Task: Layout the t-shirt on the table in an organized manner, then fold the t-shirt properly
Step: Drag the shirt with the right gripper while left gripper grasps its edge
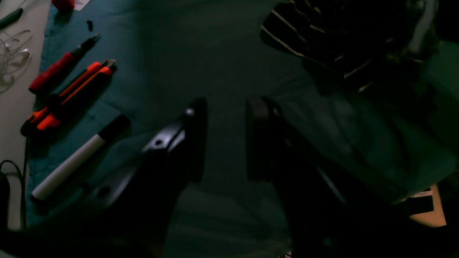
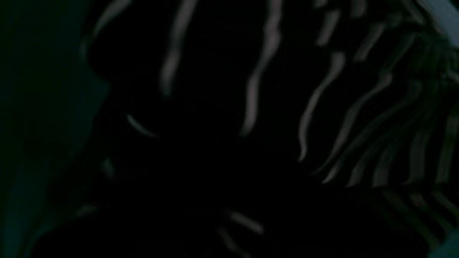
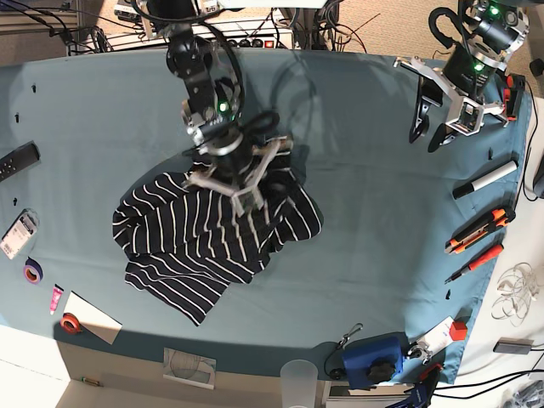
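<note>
I note the t-shirt (image 3: 200, 242) lying crumpled near the middle of the surface (image 3: 365, 221). My right gripper (image 3: 246, 194) sits down on its upper edge; whether it is clamped on the fabric I cannot tell. My left gripper (image 1: 226, 139), well away from the t-shirt, has its jaws apart and holds nothing.

No readable text, brand, number or sign showing in any view. Paper sheet (image 3: 189, 366) lying at near counter (image 3: 374, 221) edge, carrying faint drawing only, lettering too small to make out. White marker (image 3: 485, 179), orange-black cutter (image 3: 478, 230) and small cards (image 3: 19, 233) at counter's ends showing no legible labels. Both wrist views too dark and blurred for reading anything.
</note>
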`<control>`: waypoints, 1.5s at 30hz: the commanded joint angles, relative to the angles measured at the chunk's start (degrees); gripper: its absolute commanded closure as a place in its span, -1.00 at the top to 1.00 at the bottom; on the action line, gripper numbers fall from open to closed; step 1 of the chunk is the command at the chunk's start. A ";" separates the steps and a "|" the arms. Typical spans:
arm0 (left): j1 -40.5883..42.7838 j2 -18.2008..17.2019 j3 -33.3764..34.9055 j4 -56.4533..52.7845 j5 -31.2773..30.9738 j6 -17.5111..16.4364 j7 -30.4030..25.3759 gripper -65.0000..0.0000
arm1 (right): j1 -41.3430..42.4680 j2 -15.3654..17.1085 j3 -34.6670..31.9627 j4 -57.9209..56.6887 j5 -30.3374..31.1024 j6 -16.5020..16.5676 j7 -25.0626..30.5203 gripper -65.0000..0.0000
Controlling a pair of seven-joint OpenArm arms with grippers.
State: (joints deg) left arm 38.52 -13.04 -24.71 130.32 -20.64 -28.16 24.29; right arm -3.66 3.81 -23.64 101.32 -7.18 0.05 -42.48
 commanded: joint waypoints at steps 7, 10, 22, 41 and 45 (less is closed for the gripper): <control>0.37 -0.31 -0.17 0.79 -0.61 0.02 -1.86 -0.40 | 1.90 -0.20 2.43 15.02 -0.17 -1.22 1.68 -1.00; 0.37 -0.33 -0.17 0.79 -0.61 0.00 -1.84 -0.40 | 1.88 -0.20 7.43 20.20 -0.15 -1.20 0.61 -1.00; 0.33 -0.35 0.42 0.79 -0.61 -7.93 -2.45 -0.40 | 1.75 0.57 39.60 21.53 14.75 7.28 -0.04 -1.00; -17.38 -0.24 34.86 -11.54 21.09 12.72 -2.93 -0.09 | 2.19 15.30 49.88 -4.63 20.50 11.52 3.26 -1.00; -21.40 0.04 36.22 -17.53 20.33 12.72 -2.91 -0.09 | 2.56 17.35 53.55 -4.63 20.33 10.93 1.84 -1.00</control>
State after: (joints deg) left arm 17.37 -13.02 11.51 111.74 0.27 -15.68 22.83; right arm -1.93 20.05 29.56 95.72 13.41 11.62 -41.93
